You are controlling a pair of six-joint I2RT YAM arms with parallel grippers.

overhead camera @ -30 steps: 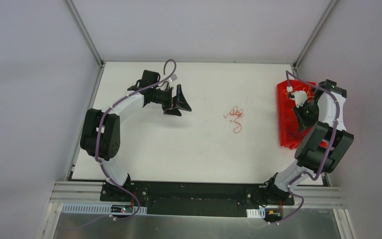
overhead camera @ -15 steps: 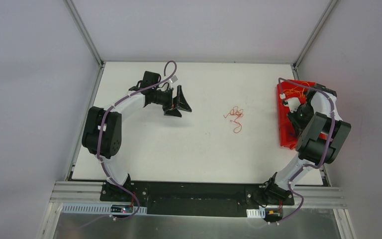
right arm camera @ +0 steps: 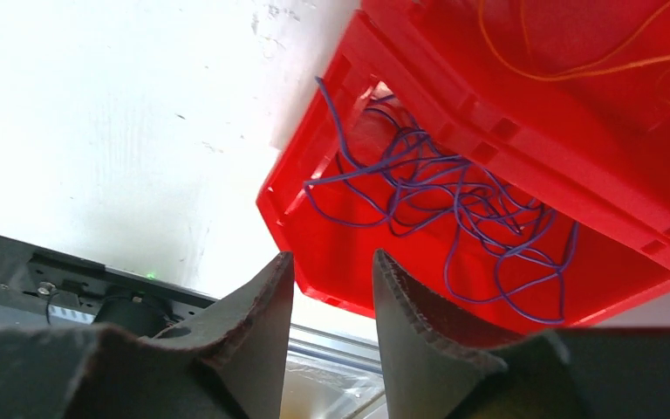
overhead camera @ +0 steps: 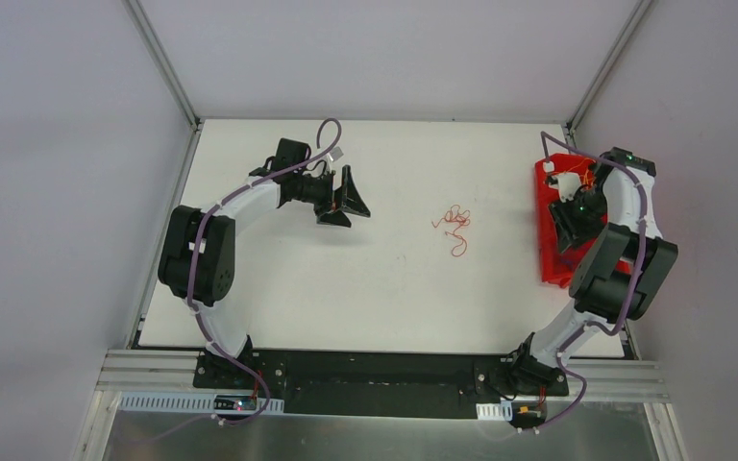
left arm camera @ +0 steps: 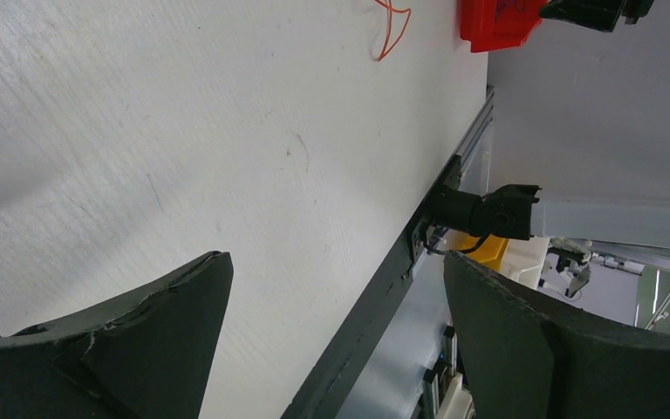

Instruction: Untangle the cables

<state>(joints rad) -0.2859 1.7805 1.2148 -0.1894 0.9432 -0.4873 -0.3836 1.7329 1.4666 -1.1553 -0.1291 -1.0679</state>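
A thin red cable (overhead camera: 455,229) lies in a loose tangle on the white table, mid-right; it also shows at the top of the left wrist view as the red cable (left arm camera: 392,26). In the red bin (right arm camera: 488,113), a blue-purple cable (right arm camera: 454,196) fills one compartment and an orange-yellow cable (right arm camera: 576,57) lies in the one beside it. My right gripper (right arm camera: 331,262) hovers over the bin's near end, jaws apart, nothing between them. My left gripper (overhead camera: 351,197) is wide open above bare table, well left of the red tangle, and holds nothing.
The red bin (overhead camera: 548,261) stands along the table's right edge, partly under my right arm (overhead camera: 625,259). A black rail (overhead camera: 384,370) with the arm bases runs along the near edge. Grey walls close in the back and both sides.
My right gripper's jaws have parted from shut. The right arm shifted over the bin, and the orange-yellow cable still lies in the bin. The left arm has not moved.
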